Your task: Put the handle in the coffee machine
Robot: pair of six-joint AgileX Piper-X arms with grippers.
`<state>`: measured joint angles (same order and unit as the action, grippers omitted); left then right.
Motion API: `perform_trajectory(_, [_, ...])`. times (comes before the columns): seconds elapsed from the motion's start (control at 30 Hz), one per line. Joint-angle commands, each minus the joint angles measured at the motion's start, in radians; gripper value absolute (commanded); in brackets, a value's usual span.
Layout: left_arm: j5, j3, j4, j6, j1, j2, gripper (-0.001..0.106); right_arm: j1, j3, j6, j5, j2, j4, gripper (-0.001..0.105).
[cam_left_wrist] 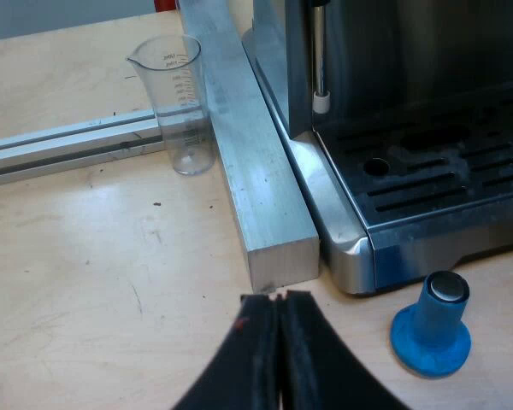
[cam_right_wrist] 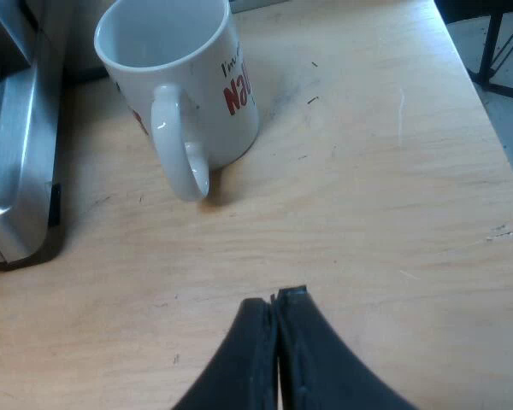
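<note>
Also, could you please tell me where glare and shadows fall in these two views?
Left wrist view: glare on the aluminium bar and on the base of the espresso machine; the metal top of the blue tamper glints. Right wrist view: the mug casts a soft shadow on the table, with a highlight on its handle.

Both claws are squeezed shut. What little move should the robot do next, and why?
Probably open the left gripper: its fingers are shut on nothing over the table, beside the blue tamper and the front of the espresso machine. Shut fingers cannot take a handle. The right gripper, near the mug, is shut too.
</note>
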<state>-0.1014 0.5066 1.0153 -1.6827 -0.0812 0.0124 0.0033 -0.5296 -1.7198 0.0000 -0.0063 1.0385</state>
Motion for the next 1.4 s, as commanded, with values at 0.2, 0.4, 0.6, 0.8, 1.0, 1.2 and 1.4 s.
perform_trajectory(0.2, [-0.001, 0.0, -0.01, 0.02, 0.0, 0.138, 0.0, -0.003, -0.003, -0.003, 0.0, -0.045, -0.002, 0.0])
perform_trajectory(0.4, [-0.016, 0.0, -0.017, 0.027, 0.0, 0.132, 0.025, -0.003, -0.003, -0.003, 0.0, -0.045, -0.002, 0.0])
perform_trajectory(0.6, [-0.016, -0.008, -0.026, 0.027, 0.0, 0.127, 0.055, -0.003, -0.003, -0.01, 0.0, -0.045, -0.002, 0.0])
perform_trajectory(0.8, [-0.016, -0.008, -0.029, 0.027, 0.0, 0.127, 0.055, -0.003, -0.003, -0.011, 0.0, -0.045, -0.002, 0.004])
perform_trajectory(1.0, [-0.016, -0.008, -0.029, 0.027, 0.0, 0.127, 0.055, -0.003, -0.003, -0.011, 0.0, -0.045, -0.002, 0.037])
perform_trajectory(1.2, [-0.016, -0.008, -0.029, 0.027, 0.0, 0.127, 0.055, -0.003, -0.003, -0.002, 0.0, -0.045, -0.002, 0.036])
perform_trajectory(1.4, [-0.016, -0.008, -0.029, 0.033, 0.0, 0.127, 0.055, -0.003, -0.003, 0.068, -0.01, -0.045, -0.002, 0.036])
